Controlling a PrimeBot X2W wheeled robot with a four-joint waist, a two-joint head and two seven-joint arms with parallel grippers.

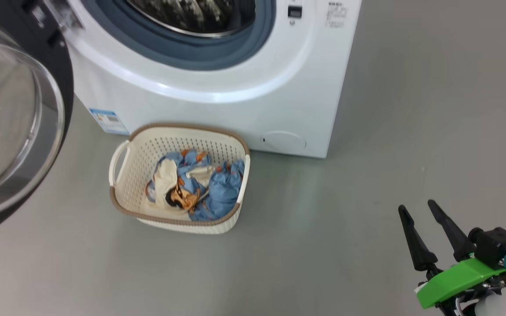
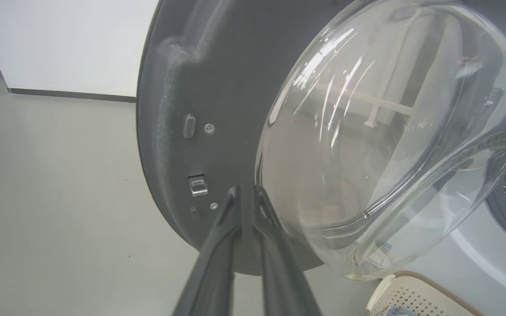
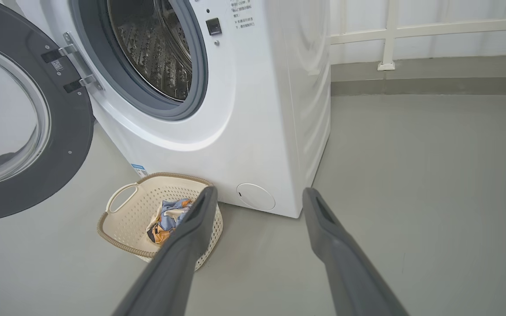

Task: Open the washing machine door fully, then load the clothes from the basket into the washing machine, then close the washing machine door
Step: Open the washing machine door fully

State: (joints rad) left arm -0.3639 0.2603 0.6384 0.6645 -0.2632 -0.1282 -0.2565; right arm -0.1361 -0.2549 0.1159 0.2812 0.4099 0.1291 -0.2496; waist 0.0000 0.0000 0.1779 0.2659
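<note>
**Q:** Where is the washing machine door (image 1: 57, 74) found, and in what position?

**A:** In the head view it is seen at nine o'clock, swung wide off the washing machine (image 1: 218, 114). The steel drum (image 1: 191, 17) and the grey-blue gasket (image 1: 218, 52) are exposed at twelve o'clock.

**Q:** Where are the basket and the clothes located?

**A:** The basket (image 1: 165, 145) is set on the grey floor (image 1: 345, 219) at six o'clock of the drum opening, just beside the front panel. The blue sticker (image 1: 109, 120) is at its ten o'clock and the round filter cap (image 1: 284, 141) at its two o'clock. The clothes (image 1: 218, 188) are heaped inside, from the middle toward three o'clock.

**Q:** How are the end effectors set?

**A:** The right gripper (image 1: 416, 205) is held at four o'clock of the head view, well apart from the basket. Its fingers (image 1: 413, 239) are spread wide and nothing is held. The left gripper (image 2: 246, 189) is pointed at the door's inner grey face, at eight o'clock of the glass bowl (image 2: 389, 131). Its fingers are drawn almost together, with a narrow slit left between them, and nothing is seen clamped. Whether the tips touch the door cannot be told.
</note>
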